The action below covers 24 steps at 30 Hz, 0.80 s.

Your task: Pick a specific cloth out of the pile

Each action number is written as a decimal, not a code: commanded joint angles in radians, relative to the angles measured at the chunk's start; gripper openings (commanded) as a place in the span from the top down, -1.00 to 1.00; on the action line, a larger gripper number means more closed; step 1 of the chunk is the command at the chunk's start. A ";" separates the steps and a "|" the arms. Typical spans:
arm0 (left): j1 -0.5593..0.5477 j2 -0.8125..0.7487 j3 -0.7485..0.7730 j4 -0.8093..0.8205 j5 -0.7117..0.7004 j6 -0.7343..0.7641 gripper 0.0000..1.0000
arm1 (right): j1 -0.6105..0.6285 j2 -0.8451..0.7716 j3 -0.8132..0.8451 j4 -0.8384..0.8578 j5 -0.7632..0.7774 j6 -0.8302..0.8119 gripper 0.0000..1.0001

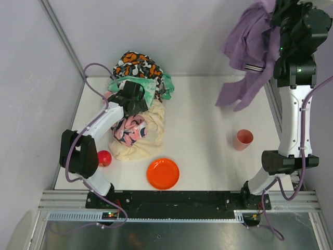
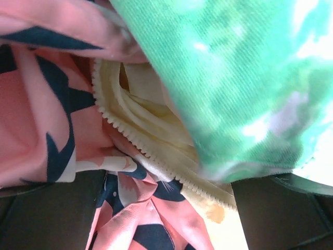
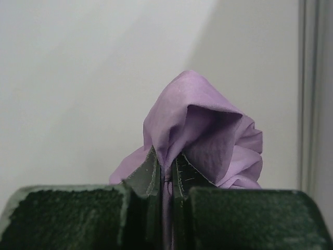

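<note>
The lilac-purple cloth (image 1: pixel 250 47) hangs in the air at the back right, well apart from the pile. My right gripper (image 1: pixel 276 18) is shut on its top fold. The right wrist view shows the cloth (image 3: pixel 203 130) pinched between the closed fingers of that gripper (image 3: pixel 165 166). The pile (image 1: pixel 151 135) lies at the left: cream, pink patterned (image 1: pixel 129 129), mint-green (image 1: pixel 156 86) and black-orange-white (image 1: pixel 136 63) fabrics. My left gripper (image 1: pixel 132 99) is pressed down into the pile. In the left wrist view this gripper (image 2: pixel 166 208) has its fingers wide apart, with pink patterned cloth (image 2: pixel 151 219) and cream cloth between them.
An orange plate (image 1: pixel 163 173) sits near the front edge. A pink cup (image 1: pixel 243 139) stands to the right, below the hanging cloth. A red ball (image 1: pixel 104 158) lies by the left arm's base. White walls enclose the table.
</note>
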 commanded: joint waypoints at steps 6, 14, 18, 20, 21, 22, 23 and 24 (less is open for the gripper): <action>0.009 -0.252 0.043 0.029 0.099 0.044 -0.99 | -0.188 0.015 -0.230 0.111 -0.289 0.229 1.00; -0.022 -0.406 -0.001 0.031 0.128 0.032 -0.99 | -0.187 0.002 -0.464 0.204 -0.420 0.264 1.00; -0.034 -0.443 -0.033 0.030 0.123 0.011 -0.99 | -0.129 0.075 -0.268 0.102 -0.452 0.236 1.00; -0.037 -0.456 -0.047 0.030 0.119 0.005 -0.99 | -0.099 0.095 -0.203 0.080 -0.450 0.236 1.00; -0.040 -0.461 -0.054 0.030 0.119 0.004 -0.99 | -0.090 0.099 -0.197 0.085 -0.442 0.237 1.00; -0.040 -0.466 -0.061 0.030 0.118 0.003 -0.99 | -0.086 0.097 -0.200 0.097 -0.423 0.237 1.00; -0.041 -0.473 -0.070 0.031 0.119 0.004 -0.99 | -0.069 0.094 -0.215 0.108 -0.406 0.235 1.00; -0.042 -0.479 -0.077 0.030 0.119 0.003 -0.99 | -0.063 0.090 -0.233 0.121 -0.382 0.235 1.00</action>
